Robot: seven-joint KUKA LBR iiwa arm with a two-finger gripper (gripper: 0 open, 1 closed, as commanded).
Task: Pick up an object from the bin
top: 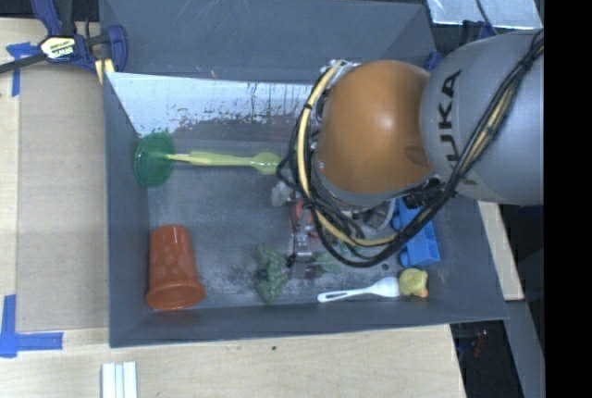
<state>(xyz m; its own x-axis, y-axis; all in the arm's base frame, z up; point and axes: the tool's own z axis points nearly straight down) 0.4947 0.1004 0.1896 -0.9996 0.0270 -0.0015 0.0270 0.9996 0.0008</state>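
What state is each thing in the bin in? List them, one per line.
Orange plastic cup: lying on its side.
Green round-headed ladle with pale handle: lying flat.
White plastic spoon: lying flat.
Small dark green object: on the floor, beside the gripper.

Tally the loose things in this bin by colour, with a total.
Green: 2, a ladle and a small dark toy
Orange: 1, a cup on its side
White: 1, a spoon
Yellow: 1, a small lump
Blue: 1, a block partly under the arm
Total: 6
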